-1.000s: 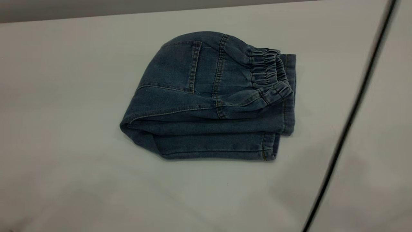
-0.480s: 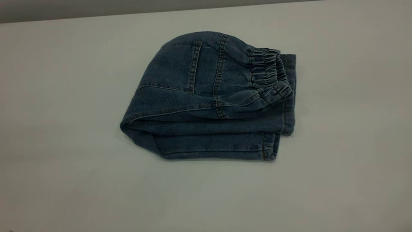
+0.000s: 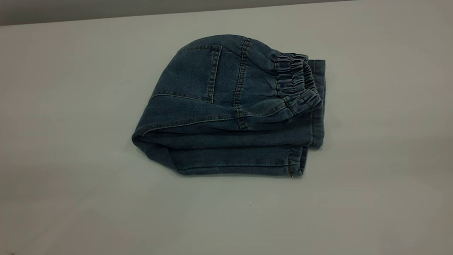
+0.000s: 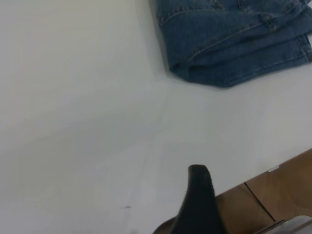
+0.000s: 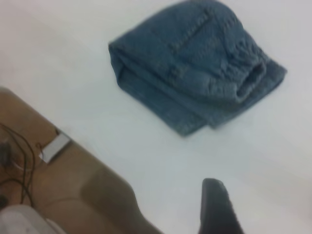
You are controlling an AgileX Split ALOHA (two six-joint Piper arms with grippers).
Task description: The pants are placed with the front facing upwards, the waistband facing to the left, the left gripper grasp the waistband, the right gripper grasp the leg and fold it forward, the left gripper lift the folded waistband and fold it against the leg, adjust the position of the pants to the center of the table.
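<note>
The blue denim pants [image 3: 230,106] lie folded into a compact bundle near the middle of the white table [image 3: 70,141]. The back pocket [image 3: 193,72] faces up. The gathered waistband [image 3: 295,79] is on the bundle's right side, lying over the leg [image 3: 247,161], whose hems show beneath it. Neither gripper appears in the exterior view. In the left wrist view the left gripper [image 4: 200,204] hangs near the table's edge, well away from the pants [image 4: 234,39]. The right gripper [image 5: 217,209] is likewise far from the pants [image 5: 195,63] and holds nothing.
Bare tabletop surrounds the bundle on every side. The table's far edge [image 3: 141,12] runs along the top of the exterior view. Brown floor [image 4: 273,204] shows past the near edge. A small white box [image 5: 53,146] with cables lies on the floor.
A thin black cable that crossed the right side of the exterior view a second ago has gone out of view. The pants have not moved.
</note>
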